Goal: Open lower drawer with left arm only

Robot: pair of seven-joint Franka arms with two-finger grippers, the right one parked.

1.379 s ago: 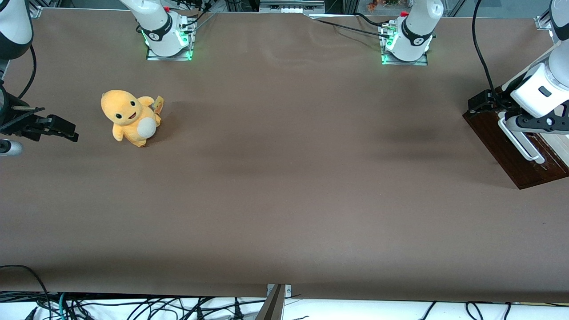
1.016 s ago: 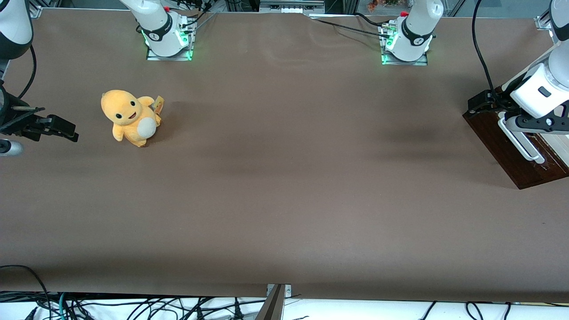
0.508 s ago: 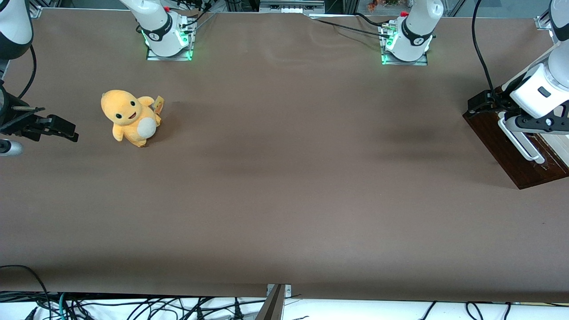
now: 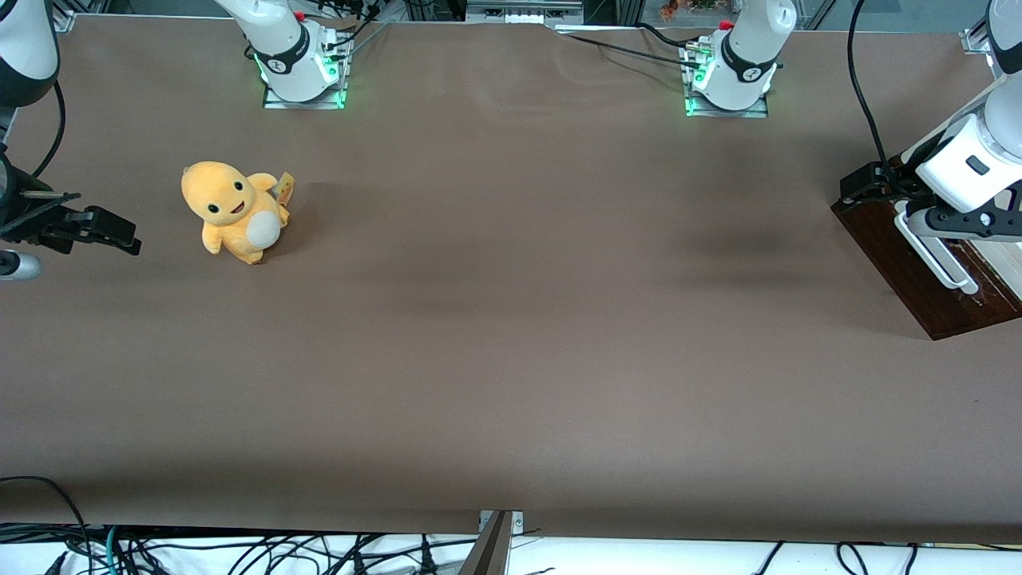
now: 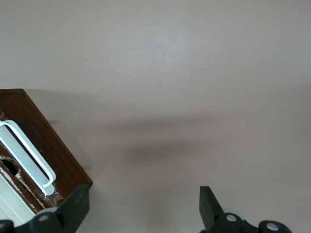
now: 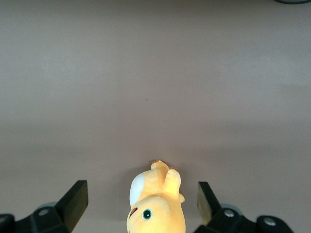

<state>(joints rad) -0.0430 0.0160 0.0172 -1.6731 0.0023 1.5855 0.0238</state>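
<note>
The lower drawer's dark brown glossy front point(image 4: 898, 259) stands at the working arm's end of the table, and its white loop handle point(image 4: 930, 254) faces the table. The left arm point(image 4: 970, 164) reaches down over the drawer. Its black gripper point(image 4: 962, 224) hangs high above the table, to one side of the handle. In the left wrist view the gripper point(image 5: 141, 206) is open wide, with only bare table between its fingertips. The drawer front point(image 5: 48, 148) and the handle point(image 5: 25, 151) lie beside one finger point(image 5: 73, 206), outside the gap.
A yellow plush toy point(image 4: 233, 212) sits toward the parked arm's end of the table. Two arm bases point(image 4: 302, 68) point(image 4: 730, 76) are bolted along the edge farthest from the front camera. A pale panel point(image 4: 1008, 267) adjoins the drawer front. Black cables point(image 4: 862, 88) trail from the working arm.
</note>
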